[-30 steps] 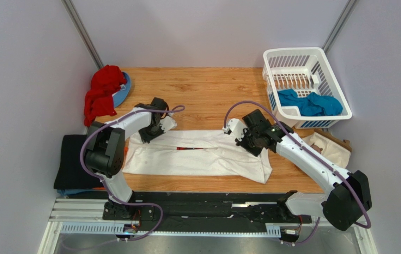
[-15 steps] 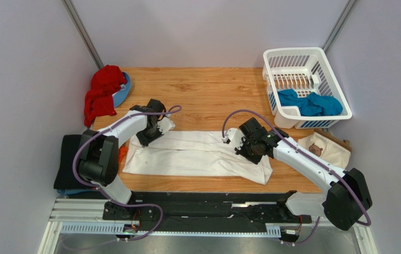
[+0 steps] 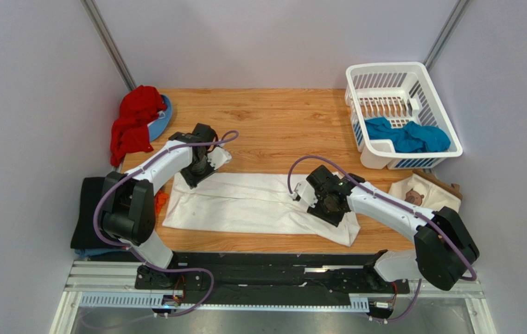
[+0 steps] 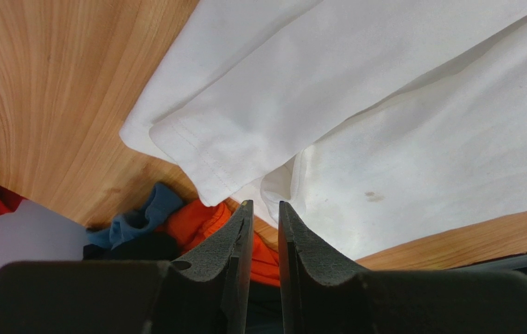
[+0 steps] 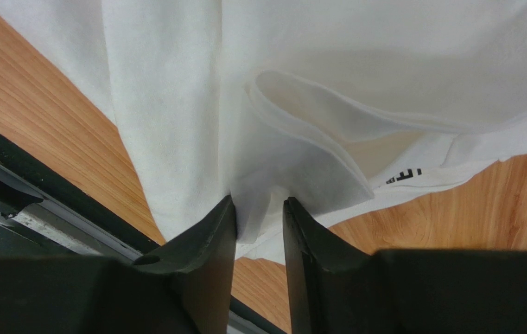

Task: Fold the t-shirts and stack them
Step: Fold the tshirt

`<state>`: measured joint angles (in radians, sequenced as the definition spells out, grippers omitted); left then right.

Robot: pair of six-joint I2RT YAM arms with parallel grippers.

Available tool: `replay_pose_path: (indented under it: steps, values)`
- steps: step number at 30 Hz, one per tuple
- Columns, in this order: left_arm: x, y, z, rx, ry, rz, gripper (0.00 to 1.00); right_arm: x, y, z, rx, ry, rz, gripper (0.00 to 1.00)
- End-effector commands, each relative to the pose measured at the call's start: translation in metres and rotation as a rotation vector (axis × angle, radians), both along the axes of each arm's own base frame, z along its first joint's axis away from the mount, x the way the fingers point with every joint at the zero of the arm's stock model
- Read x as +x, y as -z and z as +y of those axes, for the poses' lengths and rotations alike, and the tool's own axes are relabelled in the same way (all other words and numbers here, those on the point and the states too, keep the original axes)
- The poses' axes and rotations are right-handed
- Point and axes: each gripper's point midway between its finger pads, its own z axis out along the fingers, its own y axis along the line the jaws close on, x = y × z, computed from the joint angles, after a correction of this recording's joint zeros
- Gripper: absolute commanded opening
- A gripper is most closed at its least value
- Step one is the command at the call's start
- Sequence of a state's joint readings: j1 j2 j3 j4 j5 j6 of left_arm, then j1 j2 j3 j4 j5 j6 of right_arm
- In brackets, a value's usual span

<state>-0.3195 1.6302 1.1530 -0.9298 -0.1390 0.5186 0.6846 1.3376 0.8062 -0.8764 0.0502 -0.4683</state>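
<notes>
The white t-shirt (image 3: 245, 202) lies across the table's front as a long folded strip; its red print is hidden. My left gripper (image 3: 195, 167) is at the strip's far left corner. In the left wrist view its jaws (image 4: 266, 203) stand a narrow gap apart, with a small fold of the white cloth (image 4: 398, 104) at their tips. My right gripper (image 3: 329, 205) is near the strip's right end, its jaws opening over the white cloth (image 5: 315, 69). A teal t-shirt (image 3: 407, 136) lies in the basket. An orange t-shirt (image 3: 159, 202) and a black one (image 3: 92, 212) lie at the left edge.
A white plastic basket (image 3: 384, 68) stands at the back right. A red cloth (image 3: 134, 122) lies on a blue dish (image 3: 166, 111) at the back left. The cream bag with the bear picture (image 3: 426, 195) lies at the right edge. A black rail runs along the front.
The shirt's far edge has been folded over toward the front, covering the red print. My right gripper has moved nearer with the cloth. My left gripper has shifted slightly back.
</notes>
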Motion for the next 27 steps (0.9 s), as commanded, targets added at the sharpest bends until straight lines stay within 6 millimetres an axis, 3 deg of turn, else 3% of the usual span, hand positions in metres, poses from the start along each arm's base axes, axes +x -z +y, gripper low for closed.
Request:
replay_pose_path:
  steps: [1,4,12,15,27]
  values:
    - [0.002,-0.013,-0.006,-0.036,-0.021,-0.028,0.28,0.006,-0.006,-0.007,-0.032,0.008,-0.054,0.45]
    - [0.002,-0.011,-0.006,-0.033,-0.021,-0.022,0.28,0.008,-0.015,-0.005,-0.026,0.005,-0.068,0.58]
    - [0.013,-0.013,-0.009,-0.043,-0.009,-0.061,0.28,0.027,-0.068,0.018,0.071,0.008,-0.159,0.6]
    - [0.02,-0.012,-0.015,-0.07,-0.003,-0.079,0.28,0.037,-0.077,0.026,0.093,0.008,-0.187,0.6]
    - [0.044,0.005,-0.022,-0.077,0.023,-0.128,0.26,0.08,-0.062,0.046,0.154,0.074,-0.282,0.57]
